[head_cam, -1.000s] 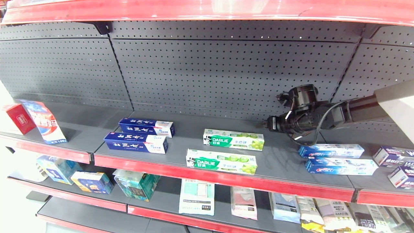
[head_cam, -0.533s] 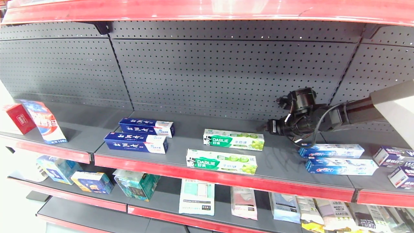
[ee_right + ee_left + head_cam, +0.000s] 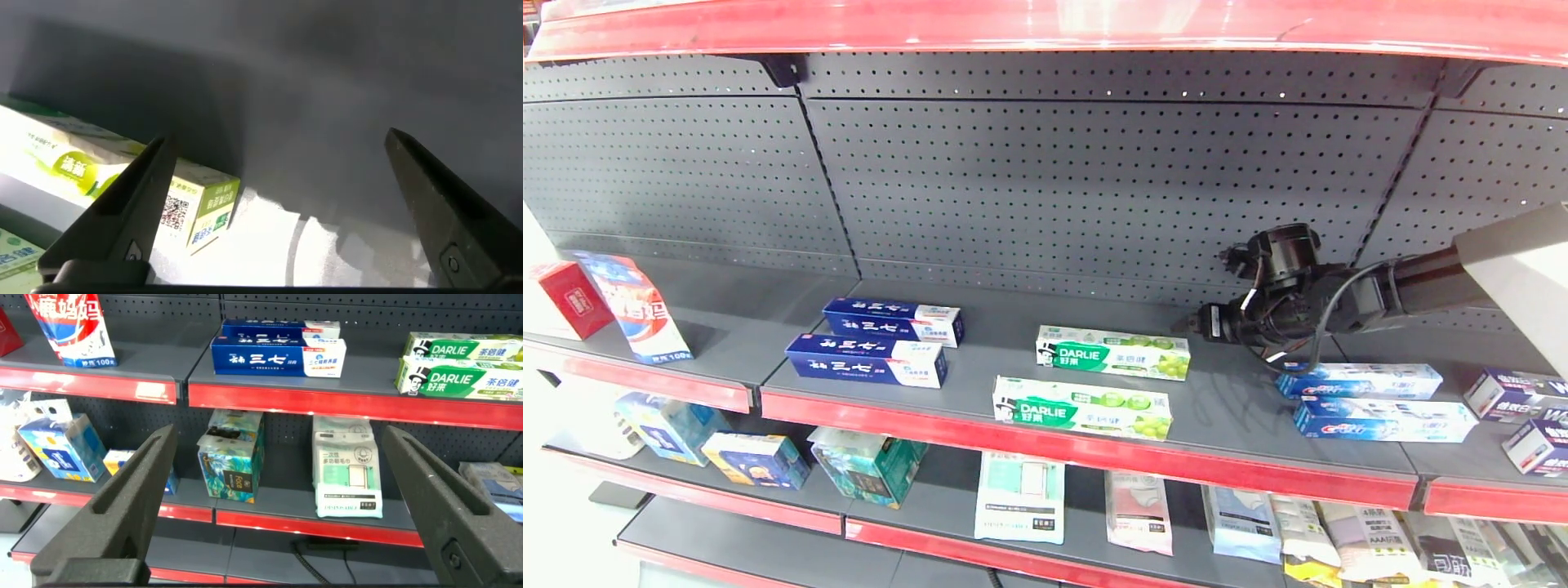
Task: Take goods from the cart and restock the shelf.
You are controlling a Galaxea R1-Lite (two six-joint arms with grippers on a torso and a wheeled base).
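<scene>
Right of centre in the head view, the right hand [image 3: 1186, 324] hangs over the shelf [image 3: 1241, 392], beside the right end of the upper green toothpaste box [image 3: 1112, 352]; its fingers [image 3: 122, 220] are spread with nothing between them. The left hand [image 3: 278, 433] is likewise spread wide and empty, facing the lower shelves [image 3: 270, 521] of packaged goods

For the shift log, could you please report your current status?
Left gripper open, empty. Right gripper open, beside rear green toothpaste box on shelf. Nothing blocking.
</scene>
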